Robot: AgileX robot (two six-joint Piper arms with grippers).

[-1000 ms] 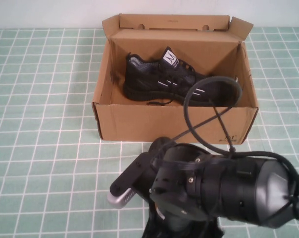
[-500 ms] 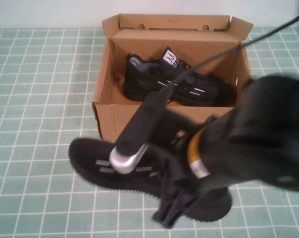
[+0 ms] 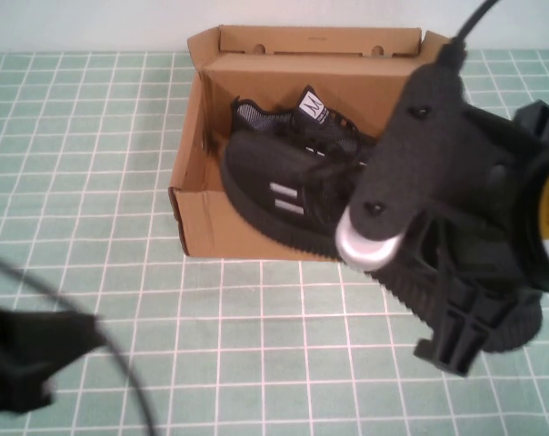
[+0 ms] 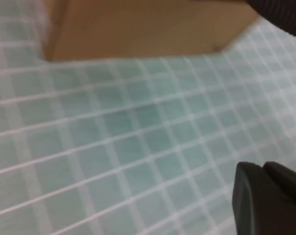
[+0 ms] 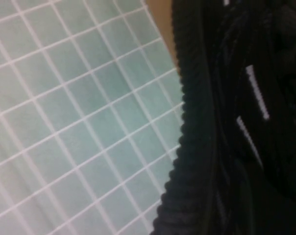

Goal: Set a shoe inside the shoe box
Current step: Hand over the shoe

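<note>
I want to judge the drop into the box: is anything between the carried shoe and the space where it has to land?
Yes. A first shoe already lies along the shoe box's back half. The carried shoe, in the right tool, hangs over the front wall; the front strip looks free. The left tool sits low left, away.

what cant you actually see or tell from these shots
- Right gripper: its fingers are partly hidden behind the arm in the high view.
- Carried shoe: heel end covered by the arm.
- Left gripper: cut off at the left wrist view's corner.
- Shoe box: blurred in the left wrist view.
</note>
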